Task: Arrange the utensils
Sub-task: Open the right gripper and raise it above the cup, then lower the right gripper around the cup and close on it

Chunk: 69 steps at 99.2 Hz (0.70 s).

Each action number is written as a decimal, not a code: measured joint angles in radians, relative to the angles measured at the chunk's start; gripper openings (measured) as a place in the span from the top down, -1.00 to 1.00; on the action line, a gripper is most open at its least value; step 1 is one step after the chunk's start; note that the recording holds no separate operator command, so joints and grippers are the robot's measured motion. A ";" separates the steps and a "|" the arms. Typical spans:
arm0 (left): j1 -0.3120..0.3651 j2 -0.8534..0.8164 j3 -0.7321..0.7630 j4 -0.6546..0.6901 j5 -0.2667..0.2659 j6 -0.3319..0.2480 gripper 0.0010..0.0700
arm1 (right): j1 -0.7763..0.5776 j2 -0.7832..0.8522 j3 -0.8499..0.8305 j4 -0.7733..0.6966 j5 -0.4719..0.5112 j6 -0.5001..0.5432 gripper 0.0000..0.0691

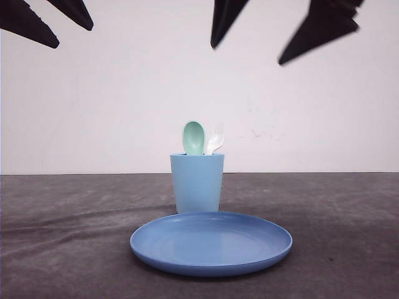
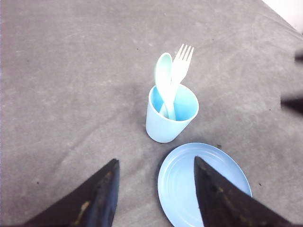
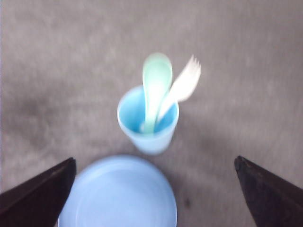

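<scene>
My left gripper [image 2: 154, 191] and my right gripper [image 3: 156, 194] both hang high above the grey table [image 1: 56, 230] with fingers spread wide, gripping nothing. The mint-green spoon [image 1: 193, 137] and the white fork [image 1: 215, 138] stand side by side, heads up, in the light blue cup [image 1: 197, 184]. The cup sits just behind the bare blue plate [image 1: 211, 243].

On the desk [image 1: 62, 249] the plate [image 1: 211, 243] lies nearest the robot, with the cup [image 1: 197, 184] upright just behind it, perhaps touching its rim. In the cup stand the spoon [image 1: 194, 137] on the left and the fork [image 1: 215, 138] on the right, heads up, leaning together.
</scene>
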 joint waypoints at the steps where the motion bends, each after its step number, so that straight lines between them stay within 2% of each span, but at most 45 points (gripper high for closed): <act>1: 0.000 0.000 0.000 0.000 0.000 0.000 0.17 | 0.001 0.002 0.000 -0.006 -0.001 0.004 -0.97; 31: 0.000 0.004 0.000 0.000 0.000 0.000 0.17 | 0.023 0.109 0.000 -0.030 -0.007 0.087 -0.97; 69: 0.000 0.020 0.000 0.000 0.000 0.000 0.17 | 0.021 0.363 0.000 0.154 -0.048 0.128 -0.97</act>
